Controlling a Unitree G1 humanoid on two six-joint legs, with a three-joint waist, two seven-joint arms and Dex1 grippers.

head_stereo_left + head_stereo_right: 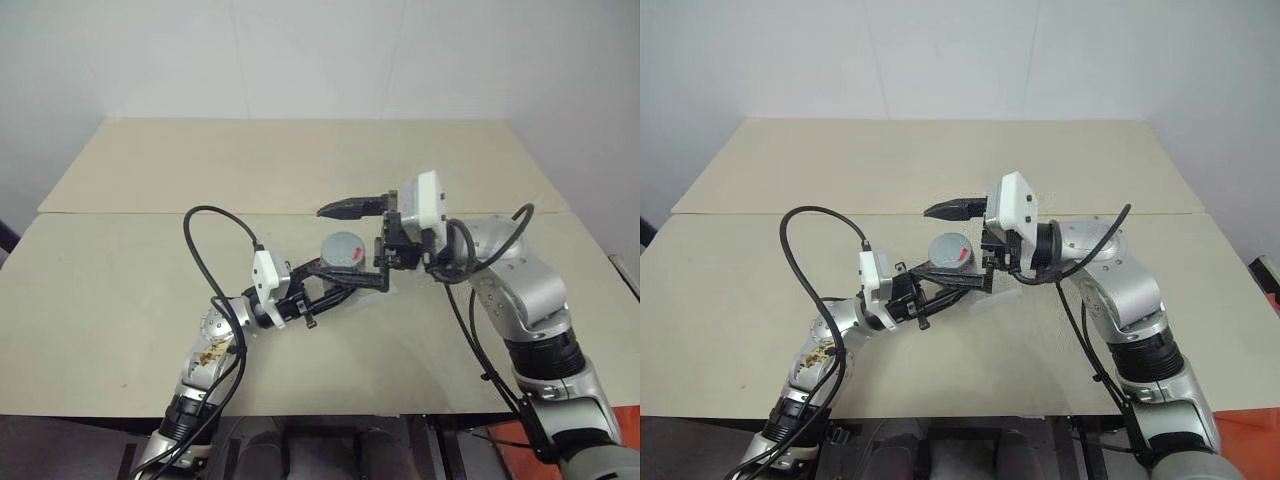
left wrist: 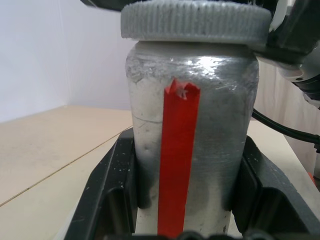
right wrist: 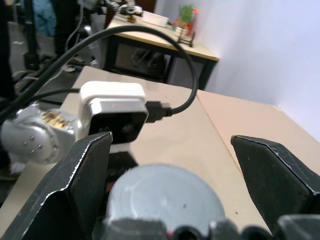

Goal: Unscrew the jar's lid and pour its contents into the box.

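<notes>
Presently, the scene reads as follows.

Left claw (image 1: 318, 283): pressed onto the jar (image 2: 192, 140), one black finger on each side of its body; the red label stripe (image 2: 178, 160) faces the left wrist view.

Right claw (image 1: 365, 245): spread wide, one finger above and behind the lid (image 1: 343, 247), the other below and in front of it; neither finger touches the lid in the head views. In the right wrist view the grey cap lies between the two open fingers.

Jar position: held upright, clear of the table (image 1: 120, 290), above its middle and nearer the front edge than the far edge.

Lid status: seated on the jar, so unscrewing is judged not yet complete.

Contents: cannot be made out through the silvery wall.

Box: a faint clear outline on the table just right of the claws may be it; cannot be confirmed.

Step in hand: judged to be the right claw lining up to close on the lid rim for a turn.

Risk 1: an off-centre closure would catch the lid on one edge only; the fingers could skid round the ribbed rim without turning it.

Risk 2: torque on the lid could spin the whole jar within the left claw, since the wall is smooth.

Risk 3: sideways push from the right claw could tilt the jar in its grip.

Risk 4: the cables (image 1: 205, 250) looping near both wrists could snag during rotation.
</notes>
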